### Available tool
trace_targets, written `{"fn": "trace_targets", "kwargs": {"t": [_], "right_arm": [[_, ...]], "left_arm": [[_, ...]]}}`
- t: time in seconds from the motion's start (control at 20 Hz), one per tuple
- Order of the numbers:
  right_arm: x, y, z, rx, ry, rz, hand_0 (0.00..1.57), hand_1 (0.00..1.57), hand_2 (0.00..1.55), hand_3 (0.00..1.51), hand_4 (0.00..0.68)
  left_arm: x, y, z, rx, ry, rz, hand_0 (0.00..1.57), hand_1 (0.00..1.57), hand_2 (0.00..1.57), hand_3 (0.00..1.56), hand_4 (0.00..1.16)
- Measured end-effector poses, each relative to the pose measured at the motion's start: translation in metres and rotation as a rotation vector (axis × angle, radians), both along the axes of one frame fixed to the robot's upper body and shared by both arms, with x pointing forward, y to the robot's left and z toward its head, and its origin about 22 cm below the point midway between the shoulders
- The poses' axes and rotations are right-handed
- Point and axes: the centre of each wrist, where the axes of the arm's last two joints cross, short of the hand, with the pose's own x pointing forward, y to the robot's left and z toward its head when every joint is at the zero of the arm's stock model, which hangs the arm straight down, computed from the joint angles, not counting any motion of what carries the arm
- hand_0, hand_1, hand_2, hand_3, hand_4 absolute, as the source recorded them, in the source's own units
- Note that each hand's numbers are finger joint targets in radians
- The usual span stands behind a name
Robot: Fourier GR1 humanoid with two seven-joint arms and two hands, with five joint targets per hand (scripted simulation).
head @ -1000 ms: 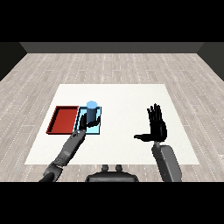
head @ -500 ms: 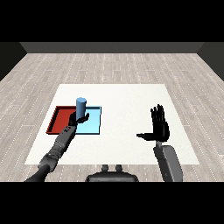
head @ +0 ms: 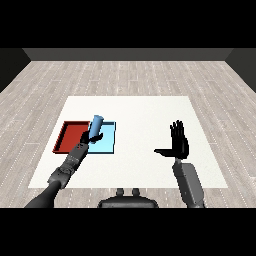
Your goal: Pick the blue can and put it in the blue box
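Your left hand (head: 89, 140) is curled round the blue can (head: 95, 125), tilted over the blue tray (head: 107, 145) near the table's (head: 145, 107) left edge. Placing step: you likely must lower, then release. Right hand (head: 178, 145) open, idle.

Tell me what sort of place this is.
Probably a bare test room for tabletop sorting: a white table on grey plank flooring, holding only a red tray, a light blue tray and a blue can.
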Motion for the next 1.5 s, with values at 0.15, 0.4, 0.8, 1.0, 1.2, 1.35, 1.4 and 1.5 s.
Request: {"fn": "trace_targets", "kwargs": {"t": [0.15,0.4,0.8,1.0,1.2,1.35,1.4,1.5], "right_arm": [[0.000,-0.003,-0.003,0.012,0.004,-0.002,0.00,0.00,0.00,0.00,0.000],[0.000,-0.004,-0.010,0.014,0.000,0.002,0.00,0.00,0.00,0.00,0.000],[0.002,-0.004,-0.003,0.040,-0.013,0.011,0.00,0.00,0.00,0.00,0.000],[0.002,-0.009,-0.001,0.045,-0.016,0.013,0.00,0.00,0.00,0.00,0.000],[0.002,-0.007,0.005,0.058,-0.025,0.025,0.00,0.00,0.00,0.00,0.000],[0.000,-0.006,0.004,0.058,-0.028,0.033,0.00,0.00,0.00,0.00,0.000],[0.001,-0.006,0.004,0.064,-0.025,0.036,0.00,0.00,0.00,0.00,0.000],[-0.001,-0.005,0.007,0.047,-0.020,0.040,0.00,0.00,0.00,0.00,0.000]], "left_arm": [[-0.001,-0.009,-0.004,0.011,0.062,-0.018,1.50,1.50,1.40,0.54,0.85],[0.000,-0.008,-0.004,-0.015,0.097,-0.031,1.45,1.45,1.39,0.00,0.52],[-0.002,-0.018,-0.008,0.039,0.122,-0.029,0.00,0.00,0.00,0.00,0.00],[-0.007,-0.022,-0.014,0.040,0.016,0.039,0.00,0.00,0.00,0.00,0.00],[-0.001,-0.023,-0.005,0.020,-0.211,0.116,0.00,0.00,0.00,0.00,0.00],[0.007,-0.028,0.009,-0.025,-0.407,0.062,0.00,0.00,0.00,0.00,0.00],[0.006,-0.028,0.011,-0.043,-0.466,0.036,0.00,0.00,0.00,0.00,0.00],[0.004,-0.031,0.014,-0.087,-0.576,-0.030,0.00,0.00,0.00,0.00,0.00]]}}
